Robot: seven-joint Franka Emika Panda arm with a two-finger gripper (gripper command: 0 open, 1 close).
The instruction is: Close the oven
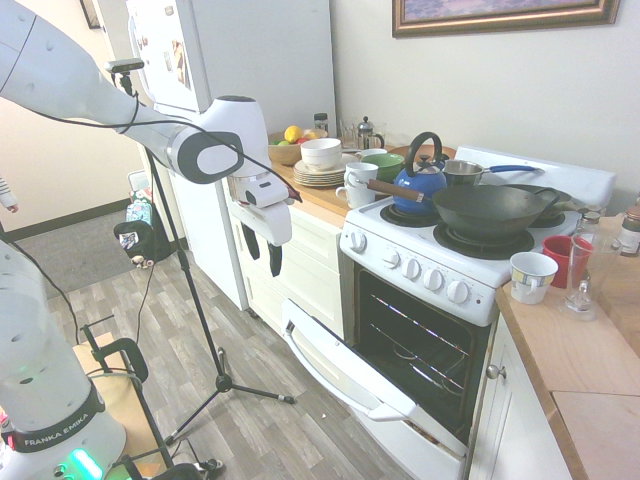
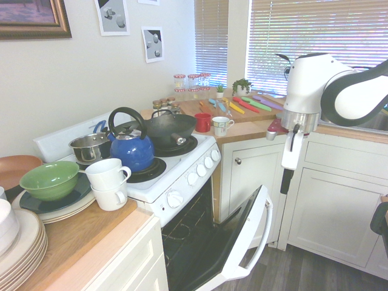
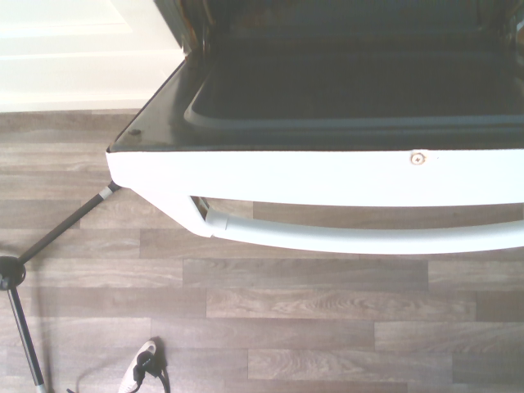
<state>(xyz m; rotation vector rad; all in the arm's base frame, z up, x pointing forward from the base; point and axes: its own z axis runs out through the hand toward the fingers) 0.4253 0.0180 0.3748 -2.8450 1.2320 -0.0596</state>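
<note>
The oven stands beside the table, its door partly lowered. The fingers are parted and empty, above and outboard of the handle. Closing likely requires descent outboard of the handle, then an upward push toward the oven.

oven: white range, black coil burners, white knobs; door partway down, dark racked interior exposed.
</note>
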